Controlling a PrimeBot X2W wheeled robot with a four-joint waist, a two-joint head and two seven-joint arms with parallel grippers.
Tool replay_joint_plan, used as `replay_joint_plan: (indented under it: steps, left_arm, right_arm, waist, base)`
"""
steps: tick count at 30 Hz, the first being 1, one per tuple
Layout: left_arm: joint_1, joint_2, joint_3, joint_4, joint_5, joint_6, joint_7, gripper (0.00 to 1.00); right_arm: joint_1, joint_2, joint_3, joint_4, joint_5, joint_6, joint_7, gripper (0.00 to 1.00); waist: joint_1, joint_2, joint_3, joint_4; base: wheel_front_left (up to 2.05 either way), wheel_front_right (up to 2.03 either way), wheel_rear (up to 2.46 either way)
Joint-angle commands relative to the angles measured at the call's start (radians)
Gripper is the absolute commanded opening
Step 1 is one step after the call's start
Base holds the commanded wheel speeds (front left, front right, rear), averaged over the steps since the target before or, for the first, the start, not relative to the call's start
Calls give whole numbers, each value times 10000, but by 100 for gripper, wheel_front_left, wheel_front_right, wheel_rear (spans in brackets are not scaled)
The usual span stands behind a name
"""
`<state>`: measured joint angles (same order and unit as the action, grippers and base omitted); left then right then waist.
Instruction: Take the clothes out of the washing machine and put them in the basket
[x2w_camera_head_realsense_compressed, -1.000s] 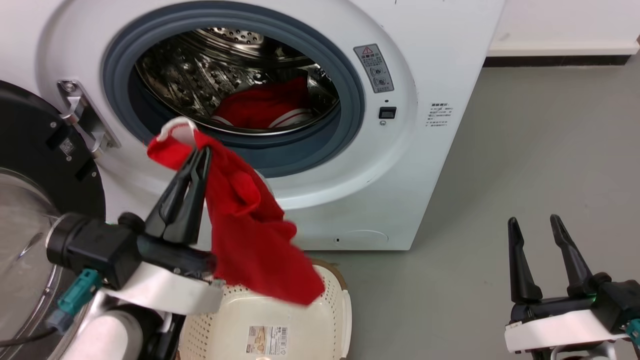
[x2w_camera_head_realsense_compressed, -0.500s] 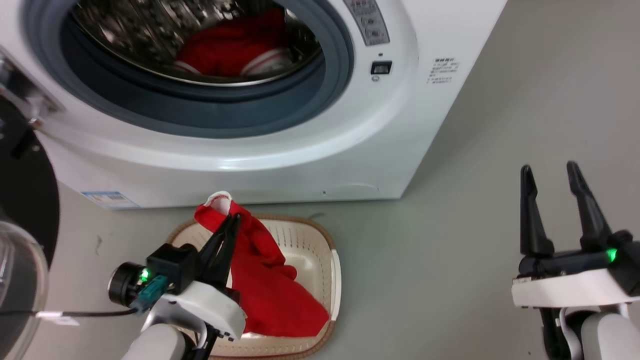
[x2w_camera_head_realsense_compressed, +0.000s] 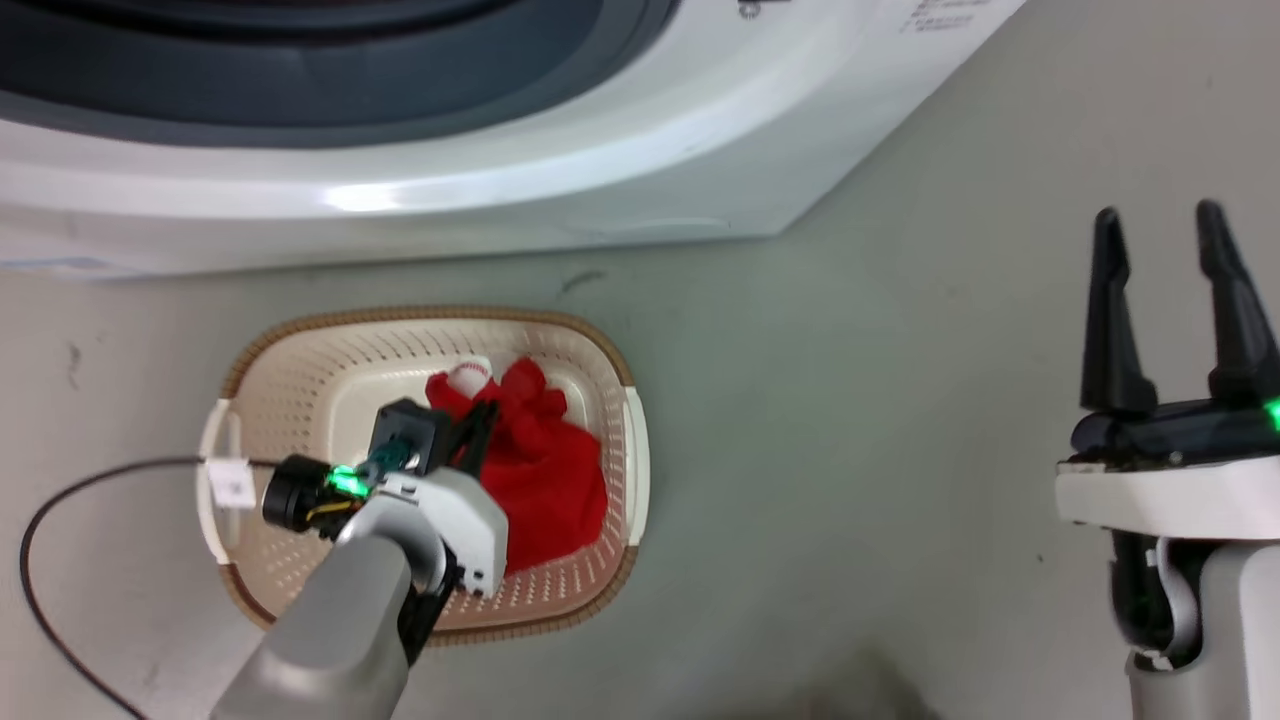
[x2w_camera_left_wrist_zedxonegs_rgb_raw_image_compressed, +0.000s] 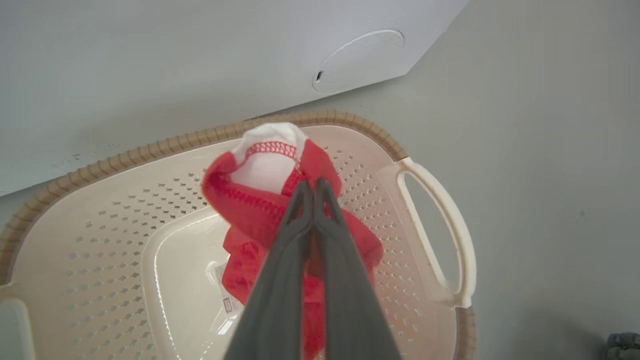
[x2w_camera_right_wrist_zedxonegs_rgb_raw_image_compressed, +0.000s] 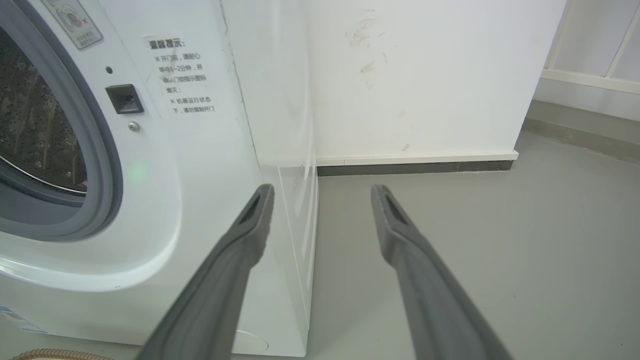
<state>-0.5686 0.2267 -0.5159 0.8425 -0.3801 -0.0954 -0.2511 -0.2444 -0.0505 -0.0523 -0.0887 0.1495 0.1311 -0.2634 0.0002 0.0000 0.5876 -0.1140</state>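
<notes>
Head view: left tool (x2w_camera_head_realsense_compressed: 485, 412) clamped on a red garment (x2w_camera_head_realsense_compressed: 550, 480) inside the basket (x2w_camera_head_realsense_compressed: 430, 316), at 7 o'clock below the washing machine (x2w_camera_head_realsense_compressed: 500, 210); right tool (x2w_camera_head_realsense_compressed: 1158, 212) gapes empty at 3 o'clock
Left wrist view: its fingers (x2w_camera_left_wrist_zedxonegs_rgb_raw_image_compressed: 295, 240) pinch the garment's white-trimmed edge
Right wrist view: fingers (x2w_camera_right_wrist_zedxonegs_rgb_raw_image_compressed: 240, 240) spread, machine at 9 o'clock

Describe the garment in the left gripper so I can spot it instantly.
Before the white washing machine, a cream basket with a brown rim sits on the grey floor. Inside it, the shut left gripper pinches the only red thing: a garment with white trim.
</notes>
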Motion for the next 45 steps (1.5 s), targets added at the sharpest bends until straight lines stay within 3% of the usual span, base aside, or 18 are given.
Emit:
replay_joint_plan:
  steps: [1,9,17,18,19,20,25,34,45]
  left_arm:
    - [-323,-71,-95,288,88,-13,-58,0]
    - [-2312,-359,-710,3247,680,-54,619,0]
    - [-2838,-293,-1486,4309,1197,-144,2256,0]
    - [-2811,-302,-1544,4342,1198,-168,2536,19]
    - [-2817,-305,-1600,4357,1207,-185,2686,98]
    - [-2829,-326,-1593,4373,1141,-204,2753,100]
    - [-2601,-558,-1666,4408,1021,-253,2526,100]
    - [-1638,-981,-1712,4428,677,-309,907,100]
    - [-213,-891,-1358,3777,-57,-311,-131,100]
  right_arm:
    - [-190,8,-64,-55,78,-7,-21,100]
    - [-608,10,-193,-264,347,-7,-21,100]
    - [-857,10,-208,-279,609,-7,-21,100]
    - [-858,10,-196,-265,621,-7,-21,100]
    - [-860,10,-196,-247,627,-7,-21,100]
    - [-864,10,-190,-220,615,-7,-21,100]
    - [-830,8,-121,-95,511,-7,-21,100]
    - [-120,7,-100,238,123,-7,-21,100]
    - [988,7,-17,510,-79,-7,-21,100]
  waist:
    - [-2,0,786,-260]
    - [-2,0,2158,-639]
    - [-2,0,2801,-861]
    - [-2,0,2806,-858]
    - [-2,0,2798,-843]
    - [-2,0,2772,-815]
    - [-2,0,2239,-626]
    - [-2,0,298,-72]
    - [-2,0,-1811,450]
  base:
    - [0,0,0]
    - [0,0,0]
    - [0,0,0]
    - [0,0,0]
    - [0,0,0]
    - [0,0,0]
    - [0,0,0]
    - [0,0,0]
    - [0,0,0]
